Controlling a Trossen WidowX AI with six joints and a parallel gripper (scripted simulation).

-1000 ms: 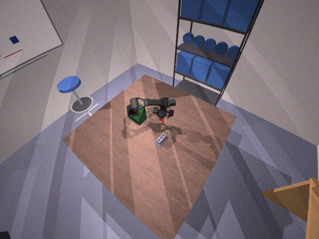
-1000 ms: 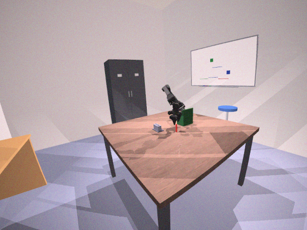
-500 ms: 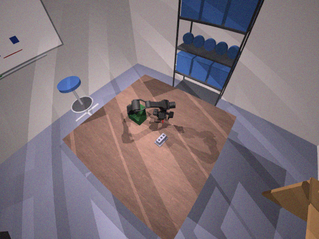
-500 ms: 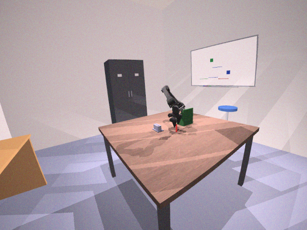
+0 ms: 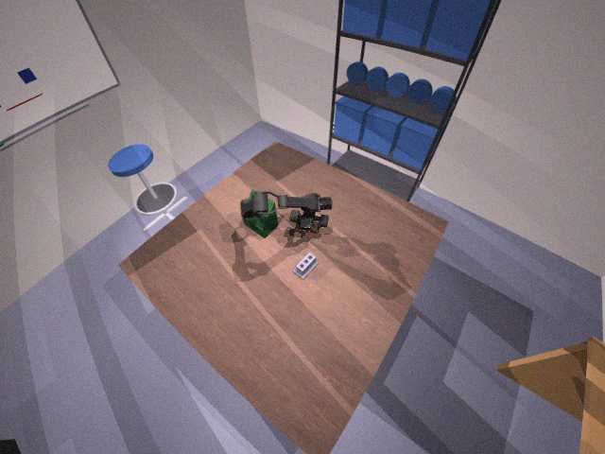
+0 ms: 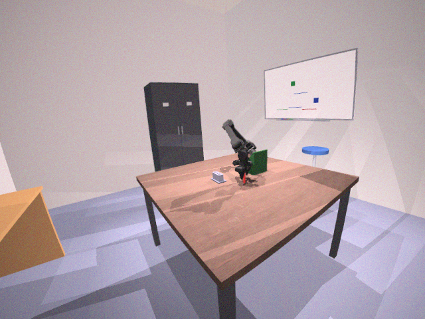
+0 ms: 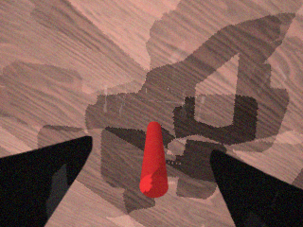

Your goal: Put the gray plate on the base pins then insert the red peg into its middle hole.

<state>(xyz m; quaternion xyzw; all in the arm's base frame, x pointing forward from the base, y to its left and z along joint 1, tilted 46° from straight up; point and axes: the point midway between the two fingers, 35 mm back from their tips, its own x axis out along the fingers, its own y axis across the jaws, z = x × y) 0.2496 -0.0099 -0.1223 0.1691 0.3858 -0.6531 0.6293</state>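
The gray plate [image 5: 307, 267] [image 6: 218, 177] sits on its base [image 5: 302, 276] [image 6: 220, 181] and looks flat and level. Three dark round spots show along its top in the top view; the pins cannot be made out. The red peg [image 5: 308, 232] [image 6: 244, 178] [image 7: 153, 163] stands upright on the table, away from the plate. My gripper [image 5: 308, 233] [image 6: 244, 176] [image 7: 151, 148] is open and low around the peg. In the wrist view one finger is on each side of the peg, with a gap on both sides.
A green block [image 5: 265, 226] [image 6: 259, 161] stands on the wooden table [image 5: 293, 337] [image 6: 240, 219] beside the arm. The plate and base are a short way from the gripper. A blue stool [image 5: 130, 160] [image 6: 315, 150] and a shelf rack [image 5: 376, 173] stand beyond the table.
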